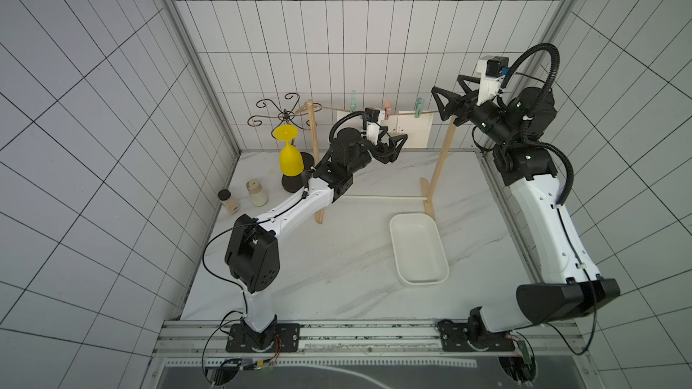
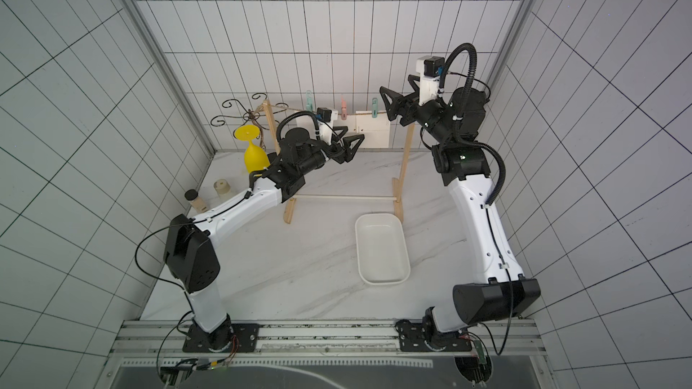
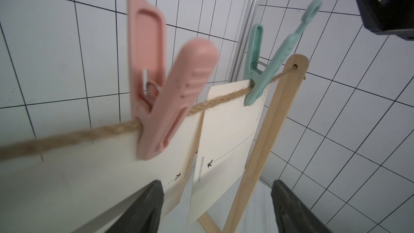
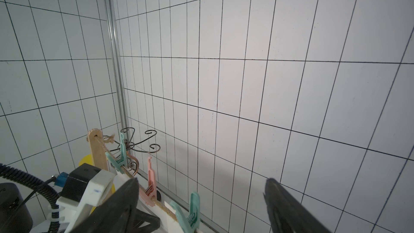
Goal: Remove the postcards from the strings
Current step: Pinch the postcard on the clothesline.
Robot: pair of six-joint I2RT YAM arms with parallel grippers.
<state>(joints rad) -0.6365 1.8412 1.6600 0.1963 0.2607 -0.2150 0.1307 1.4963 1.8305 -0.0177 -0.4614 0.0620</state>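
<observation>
Tiles (image 3: 67, 63); left wrist shows postcards' (image 3: 226, 131) arrows (image 3: 210, 164).

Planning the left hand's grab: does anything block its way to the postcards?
Nothing visible. The open left hand faces the lower edges of the postcards; a pink peg and a green peg clip them to the string.

I count three postcards (image 1: 415, 132), one string (image 1: 329, 108), two green pegs (image 1: 419, 106), one pink peg (image 1: 388, 108), two posts (image 1: 442, 159), one tray (image 1: 417, 248).

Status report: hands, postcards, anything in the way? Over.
Left hand open, at the postcards' lower edge. Right hand open, high by the post. All pegged on string; only pegs hold them.
</observation>
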